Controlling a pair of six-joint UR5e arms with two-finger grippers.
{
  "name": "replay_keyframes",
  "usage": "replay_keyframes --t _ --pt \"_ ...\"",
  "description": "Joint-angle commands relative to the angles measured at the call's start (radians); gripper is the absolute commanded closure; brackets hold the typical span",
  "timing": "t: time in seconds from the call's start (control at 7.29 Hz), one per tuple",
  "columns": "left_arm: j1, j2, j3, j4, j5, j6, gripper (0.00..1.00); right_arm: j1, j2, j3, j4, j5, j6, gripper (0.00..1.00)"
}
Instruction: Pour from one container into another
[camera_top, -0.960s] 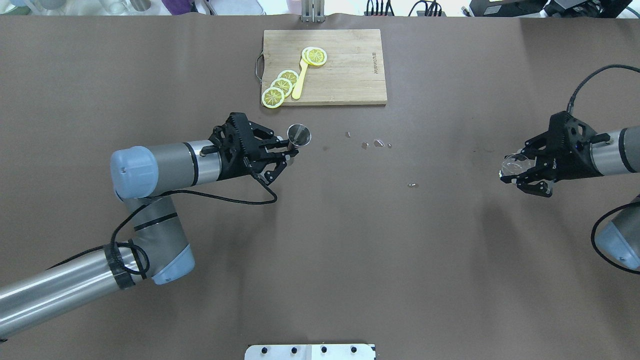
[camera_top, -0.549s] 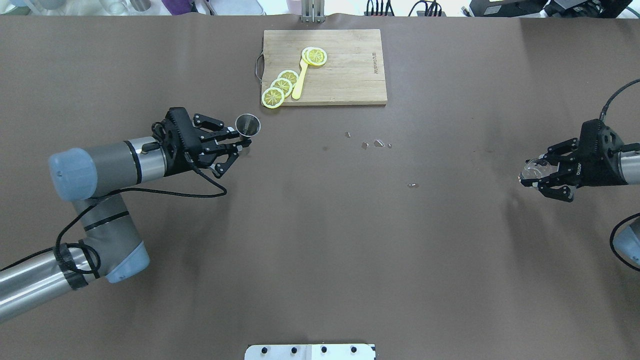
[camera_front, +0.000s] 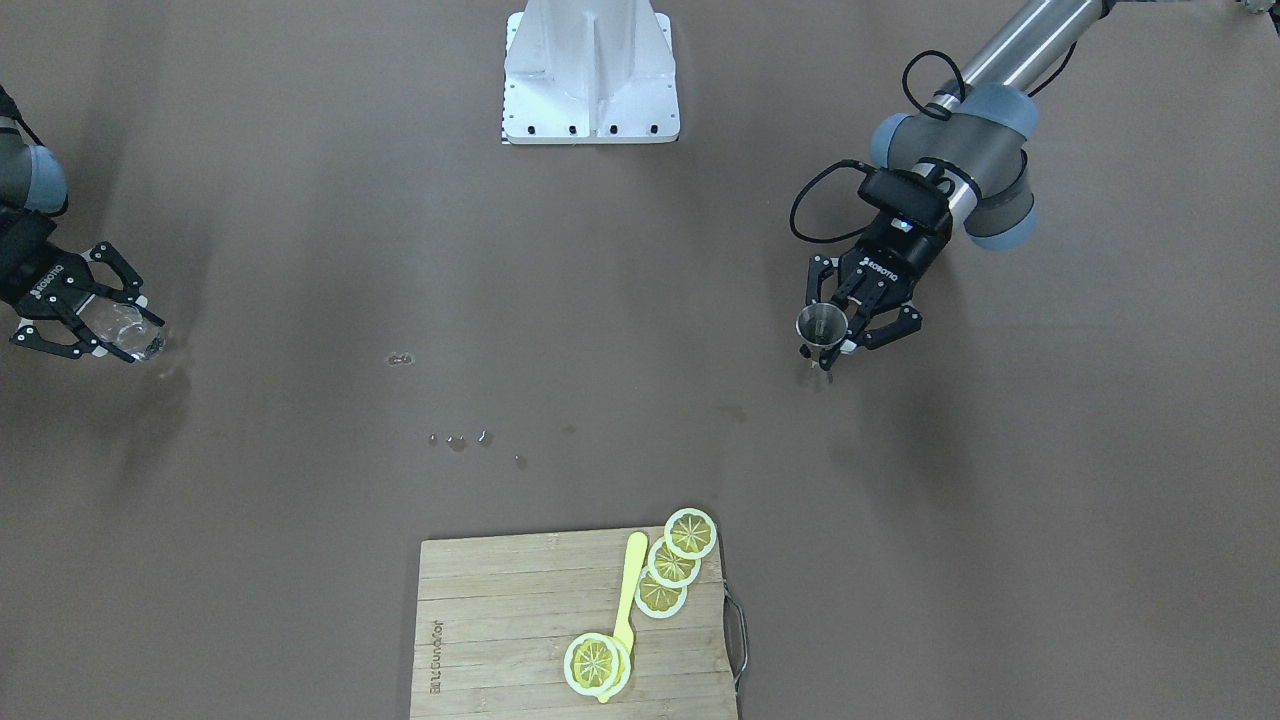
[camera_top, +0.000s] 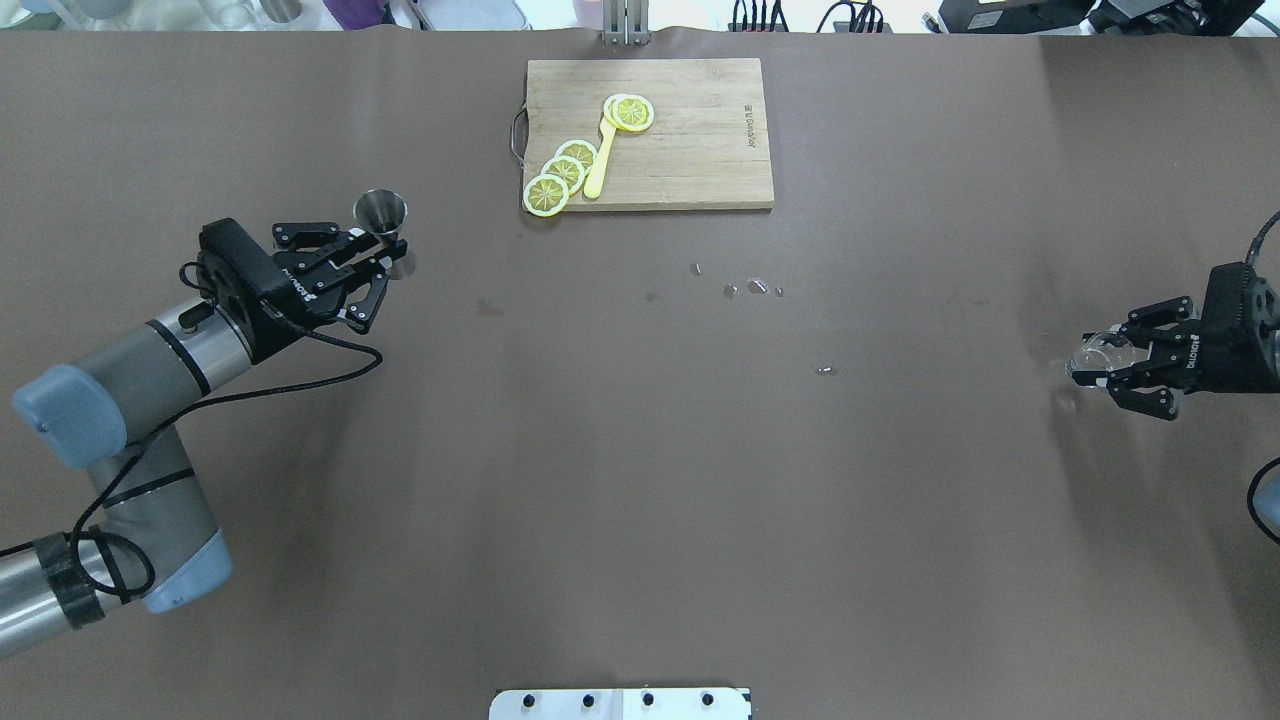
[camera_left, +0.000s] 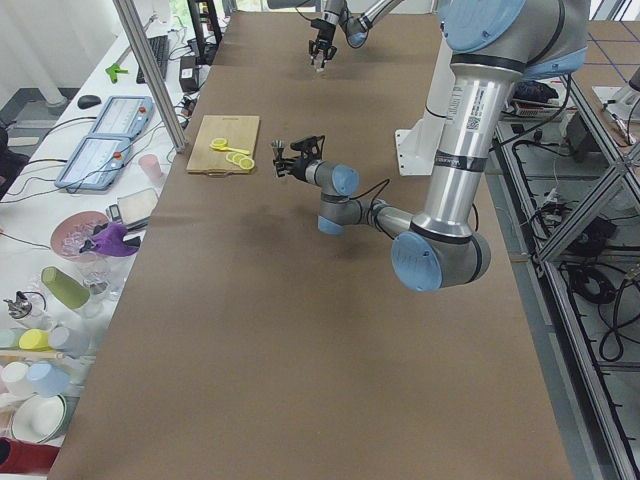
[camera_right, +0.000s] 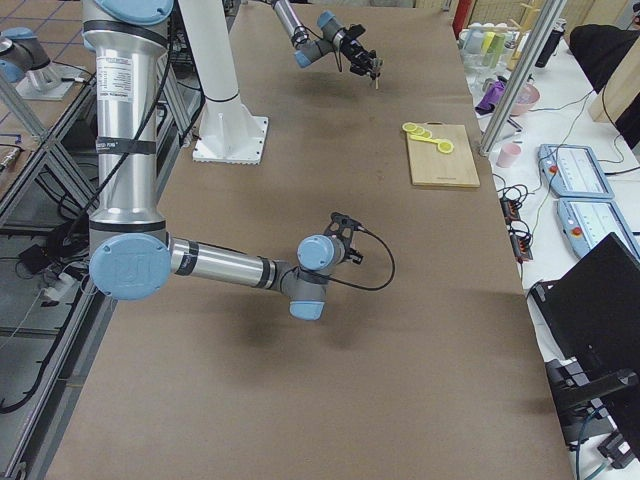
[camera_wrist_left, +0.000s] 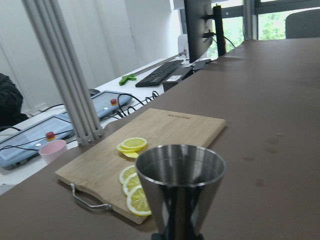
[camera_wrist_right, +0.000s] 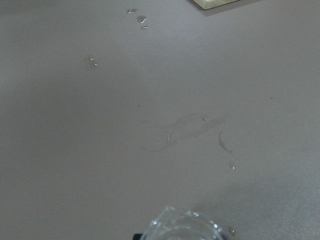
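Now the metal cup (camera_top: 381, 212) is held by the left gripper (camera_top: 388, 262) at the left and the clear glass (camera_top: 1098, 352) by the right gripper (camera_top: 1086, 372) at the right, so drops could be spilled if either is tipped early.

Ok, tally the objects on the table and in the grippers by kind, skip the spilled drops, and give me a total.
Metal cup: 1
Clear glass: 1
Cutting board: 1
Lemon slices: 4 clearly seen; a fifth lies under the one at the spoon's far end
Yellow spoon: 1
Total: 9
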Motion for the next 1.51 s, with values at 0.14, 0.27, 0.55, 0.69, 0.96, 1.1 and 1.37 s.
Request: replay_keyframes --t 0.14,0.27,0.55,0.69,0.96,1.1,1.37 --pt "0.104 0.091 -0.049 -0.012 0.369 -0.176 1.0 0.0 0.001 -0.081 0.096 -0.039 0.003 1.0" --pt "0.142 0.115 -0.049 -0.004 0.465 -0.253 1.0 0.0 0.001 -0.092 0.116 -0.041 0.011 1.0" --pt "0.173 0.152 -0.048 0.013 0.511 -0.301 1.0 0.0 0.003 -0.094 0.118 -0.042 0.021 1.0" --pt "0.184 0.163 -0.043 0.042 0.551 -0.371 1.0 0.0 0.003 -0.095 0.118 -0.042 0.021 1.0" --pt "0.235 0.215 -0.031 0.056 0.561 -0.478 1.0 0.0 0.003 -0.097 0.118 -0.044 0.021 1.0" --pt "0.239 0.232 -0.008 0.064 0.561 -0.512 1.0 0.0 0.001 -0.097 0.118 -0.044 0.021 1.0" --pt "0.244 0.232 0.027 0.086 0.562 -0.554 1.0 0.0 0.003 -0.101 0.122 -0.044 0.021 1.0"
